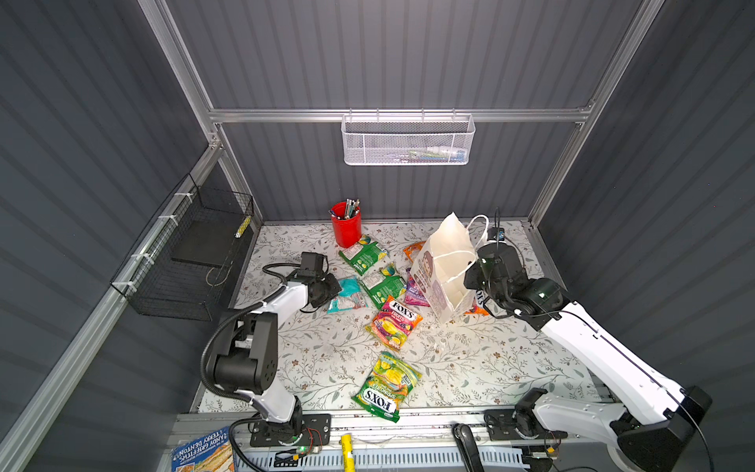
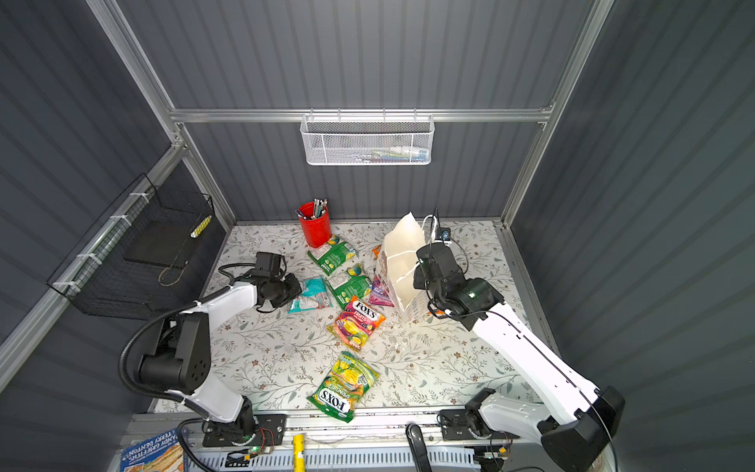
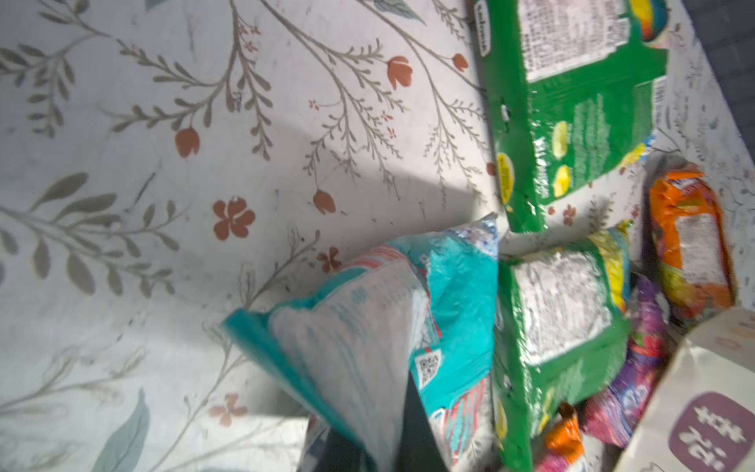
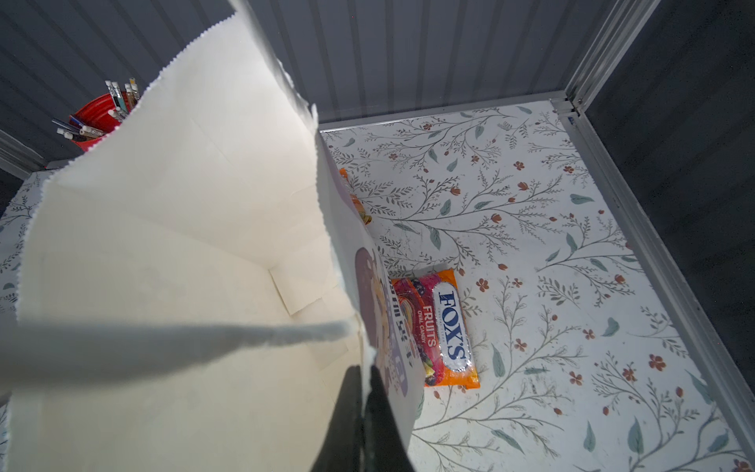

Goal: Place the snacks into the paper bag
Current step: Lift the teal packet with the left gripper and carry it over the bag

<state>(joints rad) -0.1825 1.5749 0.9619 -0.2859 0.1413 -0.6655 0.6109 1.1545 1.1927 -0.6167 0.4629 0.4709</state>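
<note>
My left gripper [image 1: 334, 291] [image 3: 380, 445] is shut on the edge of a teal snack packet [image 1: 348, 292] [image 3: 449, 294], which tilts up off the table. Beside it lie two green packets [image 1: 363, 255] [image 1: 384, 284], a pink-yellow FOX'S packet [image 1: 394, 323], a purple one [image 1: 414, 292] and an orange one [image 1: 412, 249]. A green-yellow FOX'S packet [image 1: 386, 386] lies near the front edge. The white paper bag [image 1: 445, 265] [image 4: 184, 245] stands open, showing nothing inside. My right gripper [image 1: 474, 269] [image 4: 365, 392] is shut on its side wall. Another orange FOX'S packet [image 4: 445, 327] lies right of the bag.
A red cup of pens [image 1: 346, 229] stands at the back of the table, left of the bag. A white mesh basket [image 1: 408, 141] hangs on the back wall and a black wire basket [image 1: 192, 253] on the left wall.
</note>
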